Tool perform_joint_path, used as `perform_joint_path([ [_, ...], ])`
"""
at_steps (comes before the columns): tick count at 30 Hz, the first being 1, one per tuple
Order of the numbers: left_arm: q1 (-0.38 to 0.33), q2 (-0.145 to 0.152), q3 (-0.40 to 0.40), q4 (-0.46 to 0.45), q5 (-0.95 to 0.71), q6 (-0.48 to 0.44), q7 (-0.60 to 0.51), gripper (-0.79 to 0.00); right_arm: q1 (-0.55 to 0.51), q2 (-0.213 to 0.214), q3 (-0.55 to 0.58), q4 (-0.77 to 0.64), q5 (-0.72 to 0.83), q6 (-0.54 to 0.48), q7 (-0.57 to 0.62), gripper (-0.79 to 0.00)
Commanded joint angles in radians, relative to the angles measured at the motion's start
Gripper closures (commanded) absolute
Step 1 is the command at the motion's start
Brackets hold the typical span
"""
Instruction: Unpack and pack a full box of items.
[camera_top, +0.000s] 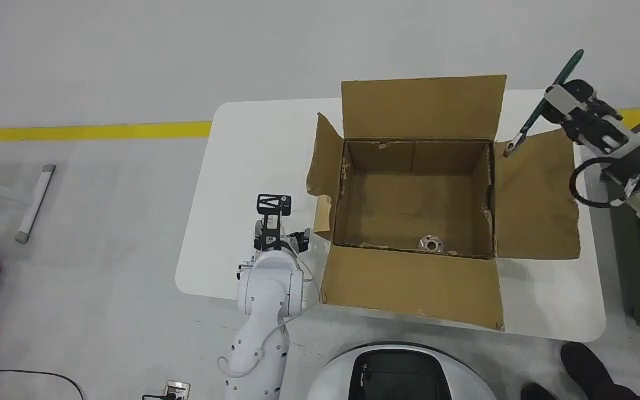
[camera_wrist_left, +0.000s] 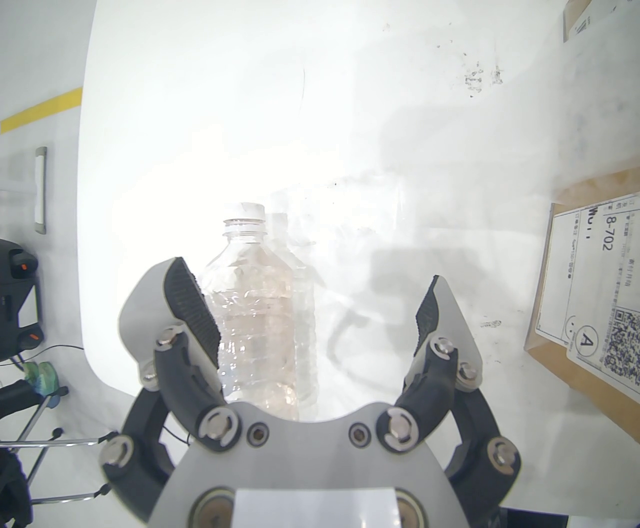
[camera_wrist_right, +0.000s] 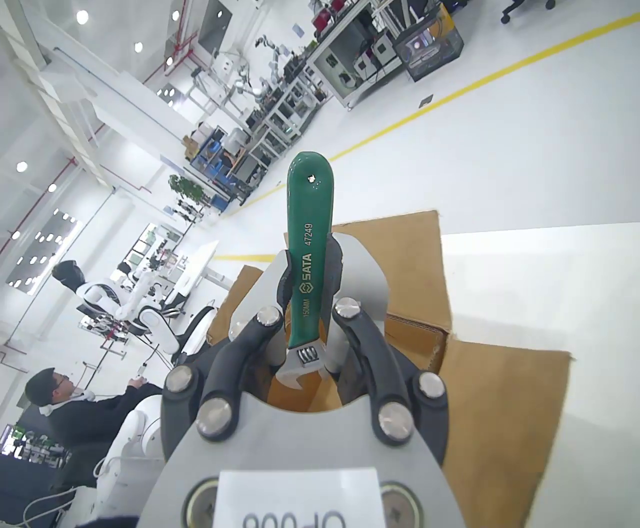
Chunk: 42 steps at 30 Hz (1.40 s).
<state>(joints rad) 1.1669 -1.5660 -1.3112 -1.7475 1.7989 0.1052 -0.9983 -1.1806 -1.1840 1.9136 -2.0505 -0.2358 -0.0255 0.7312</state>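
left claw (camera_wrist_left: 305, 270) hangs spread wide, right claw (camera_wrist_right: 310, 257) tilts upward, clamped tight.

We cannot see the base of the bottle (camera_wrist_left: 250, 300), because the body of the left hand (camera_wrist_left: 307, 280) covers it. The box (camera_wrist_left: 580, 320) runs off the picture's edge in the left wrist view. The head of the wrench (camera_wrist_right: 309, 235) sits half hidden behind the right hand (camera_wrist_right: 311, 270). A small round thing (camera_top: 431, 242) on the box floor is too small for us to name.
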Motion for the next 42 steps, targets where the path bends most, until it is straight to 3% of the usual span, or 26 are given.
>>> perform_joint_path([
  [1, 0.0, 0.0, 0.0, 0.0, 0.0, 0.0, 0.0, -0.785, -0.025, 0.001, 0.04, 0.002, 0.035, -0.002, -0.024, 0.0],
  [11, 0.0, 0.0, 0.0, 0.0, 0.0, 0.0, 0.0, -0.785, -0.156, 0.01, 0.22, -0.008, 0.109, 0.0, -0.066, 0.0],
  [20, 0.0, 0.0, 0.0, 0.0, 0.0, 0.0, 0.0, -0.785, -0.305, 0.025, 0.301, -0.053, -0.107, 0.053, -0.006, 0.0],
  [29, 0.0, 0.0, 0.0, 0.0, 0.0, 0.0, 0.0, -0.785, -0.418, 0.036, 0.219, -0.078, -0.405, 0.12, 0.063, 0.0],
  [42, 0.0, 0.0, 0.0, 0.0, 0.0, 0.0, 0.0, -0.785, -0.406, 0.048, -0.016, 0.008, -0.645, 0.159, 0.178, 0.0],
])
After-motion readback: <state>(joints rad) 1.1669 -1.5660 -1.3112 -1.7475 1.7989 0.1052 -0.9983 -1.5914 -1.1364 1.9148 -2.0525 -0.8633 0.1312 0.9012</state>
